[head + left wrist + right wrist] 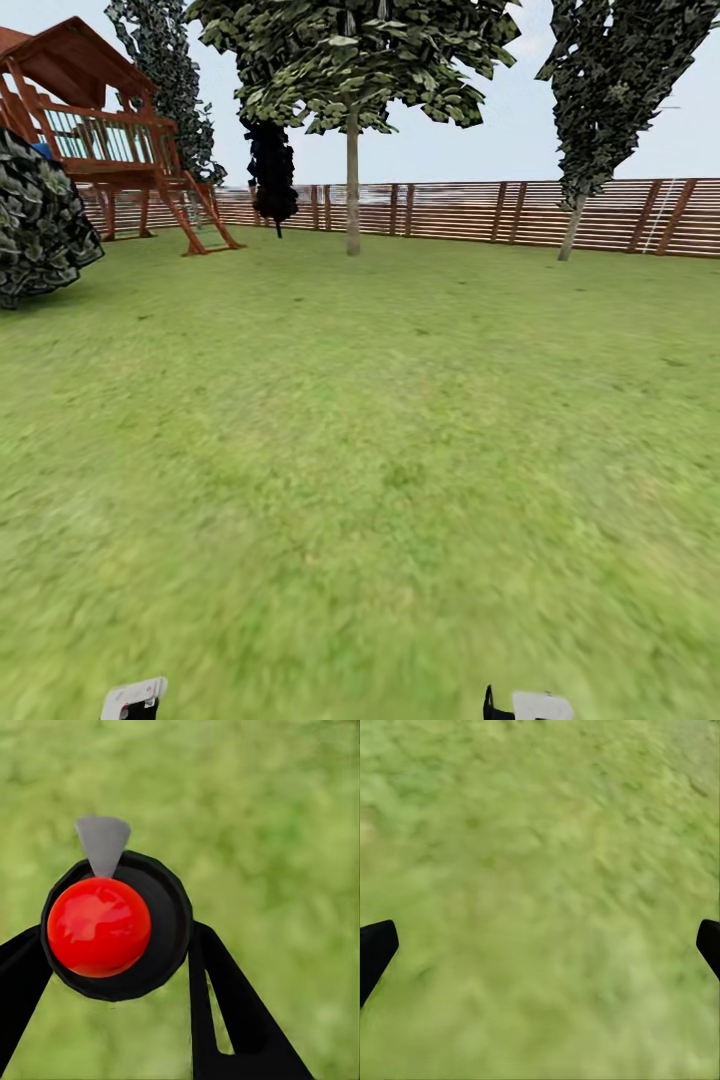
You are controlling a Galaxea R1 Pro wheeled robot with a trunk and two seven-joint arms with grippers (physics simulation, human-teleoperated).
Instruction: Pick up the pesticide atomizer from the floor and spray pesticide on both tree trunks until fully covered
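The pesticide atomizer [112,926] sits between the black fingers [225,997] of my left gripper [116,945], which is shut on it. I look down on its round red top, its dark body and a grey nozzle, with blurred grass beneath. My right gripper [540,945] is open over grass and holds nothing; its black fingertips [375,949] stand far apart. Far ahead in the head view, a tree [352,60] with a pale straight trunk [352,190] stands before the fence. A second tree [610,90] with a leaning trunk [572,228] stands at the right.
Green lawn [380,450] stretches to a brown slat fence [480,210]. A wooden playhouse with a ladder [110,140] and a round bush [35,220] stand at the left. A narrow black-leaved tree [271,175] stands by the fence. White arm parts [133,698] show at the bottom edge.
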